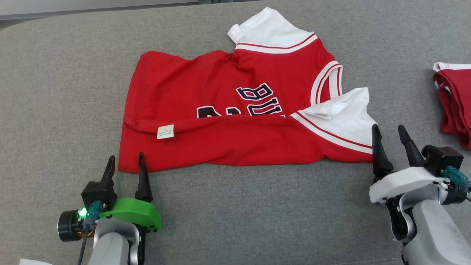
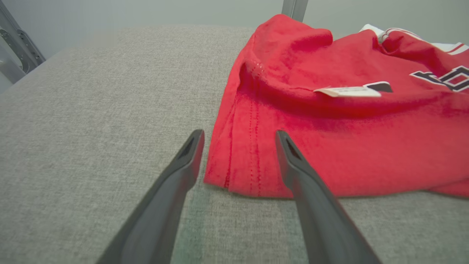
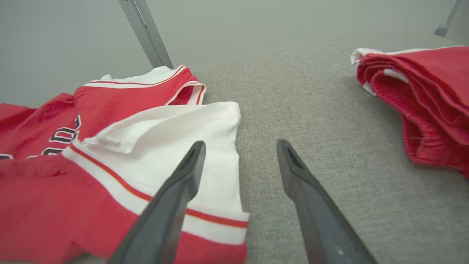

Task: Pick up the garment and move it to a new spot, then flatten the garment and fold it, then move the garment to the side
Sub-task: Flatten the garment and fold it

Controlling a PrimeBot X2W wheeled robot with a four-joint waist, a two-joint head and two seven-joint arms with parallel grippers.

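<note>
Dark, long fingers of the left tool (image 1: 126,156) stand spread wide and grasp nothing. They straddle the near left corner of the garment (image 1: 220,92): in the left wrist view the stitched hem corner lies between them, with one finger over red cloth and the other over bare fabric. Whether either finger touches the cloth cannot be told. The right tool (image 1: 388,126) is likewise parted and empty. Its inner finger sits at the edge of the near white sleeve (image 1: 346,114), its outer finger above the bare surface just beside it.

The garment, a red jersey with white sleeves and red-and-white trim, lies spread across the middle of the worktop (image 1: 257,206), between the two tools. Its near long edge is folded up over the front, so the fold covers the lower part of the dark lettering (image 1: 259,99), which cannot be read in full. A small white label (image 1: 165,131) shows on the folded flap, its print too small to make out. The far sleeve (image 1: 265,27) is curled at its tip.

Grey woven fabric covers the worktop. Well apart to the right lies a second red garment (image 1: 454,99), folded in layers and cut off by the edge of the head view. Beyond the far edge, the right wrist view shows a slanted metal strut (image 3: 146,33) against a plain pale background that is blurred.
</note>
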